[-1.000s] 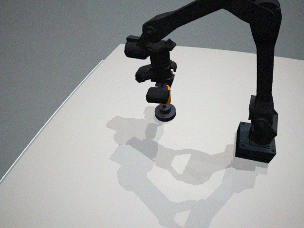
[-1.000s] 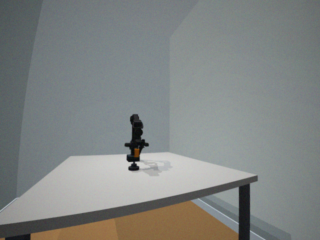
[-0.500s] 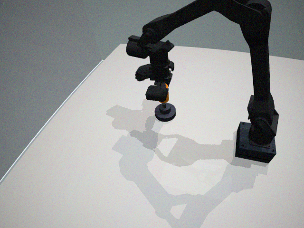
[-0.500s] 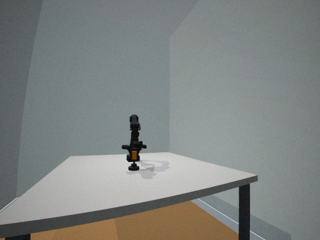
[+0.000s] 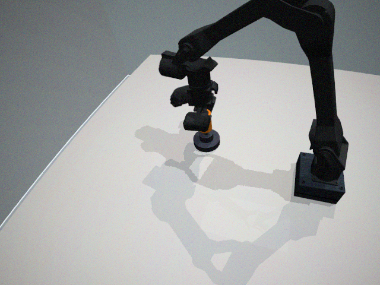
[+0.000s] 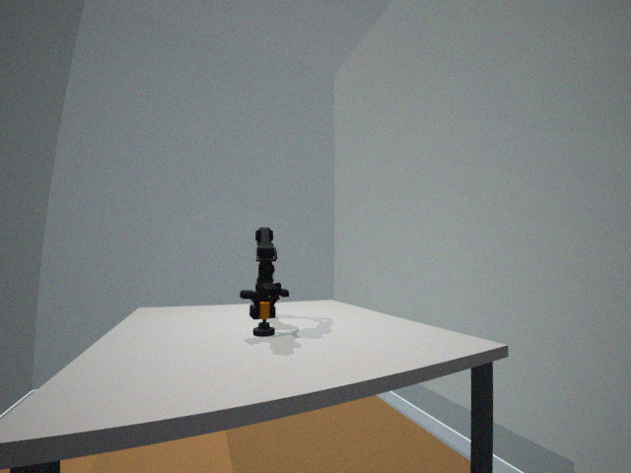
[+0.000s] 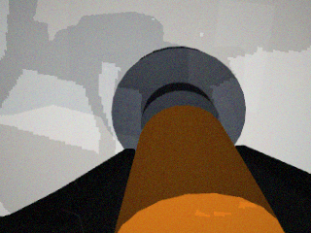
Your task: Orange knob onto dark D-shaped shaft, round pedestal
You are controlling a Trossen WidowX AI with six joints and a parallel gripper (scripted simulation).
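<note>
Orange cylindrical knob (image 7: pixel 194 188), D-shaped hole.

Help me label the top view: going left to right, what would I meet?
Table's pale left edge → end effector shut on the orange knob, above the round pedestal → the arm's square base block.

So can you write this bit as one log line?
gripper: shut on orange knob | knob: above round pedestal, not pushed down | shaft: hidden
</note>
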